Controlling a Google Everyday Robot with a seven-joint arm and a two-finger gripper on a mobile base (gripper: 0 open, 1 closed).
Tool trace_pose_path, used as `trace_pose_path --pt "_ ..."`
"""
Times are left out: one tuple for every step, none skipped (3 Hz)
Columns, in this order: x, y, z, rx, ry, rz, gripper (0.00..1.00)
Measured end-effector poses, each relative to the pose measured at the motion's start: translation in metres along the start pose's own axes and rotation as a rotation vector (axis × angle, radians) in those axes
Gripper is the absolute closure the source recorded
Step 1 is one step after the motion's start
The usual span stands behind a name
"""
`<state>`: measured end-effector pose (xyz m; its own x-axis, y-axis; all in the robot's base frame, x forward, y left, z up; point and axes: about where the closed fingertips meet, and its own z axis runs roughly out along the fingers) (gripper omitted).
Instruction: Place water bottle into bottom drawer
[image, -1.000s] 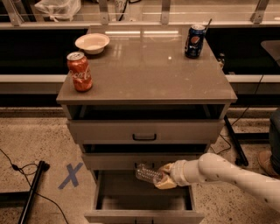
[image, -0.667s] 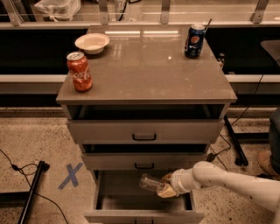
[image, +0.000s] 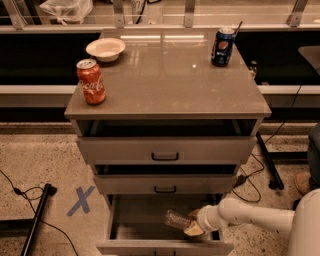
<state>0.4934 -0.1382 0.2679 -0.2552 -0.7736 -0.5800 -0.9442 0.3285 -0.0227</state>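
Note:
The water bottle is a small clear ribbed bottle lying tilted inside the open bottom drawer. My gripper reaches in from the right on a white arm and is shut on the bottle's right end, low inside the drawer cavity. The bottle's cap end is hidden by the fingers. The bottom drawer is pulled out furthest, its front panel at the lower edge of the view.
A red Coca-Cola can, a white bowl and a dark blue Pepsi can stand on the cabinet top. The two upper drawers are slightly open. A blue tape X marks the floor on the left.
My gripper with the bottle has moved down and slightly right, going lower into the bottom drawer. The cans and bowl have not moved.

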Motion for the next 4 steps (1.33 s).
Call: trace_pose_path --pt "0.005 -0.001 0.017 0.010 0.026 -0.030 1.00" --pt "0.001 -0.007 0.054 -0.010 0.005 -0.067 0.97" --pt "0.002 -0.017 0.071 -0.017 -0.012 -0.068 0.74" --pt "-0.002 -0.026 0.077 -0.018 -0.028 -0.068 0.52"
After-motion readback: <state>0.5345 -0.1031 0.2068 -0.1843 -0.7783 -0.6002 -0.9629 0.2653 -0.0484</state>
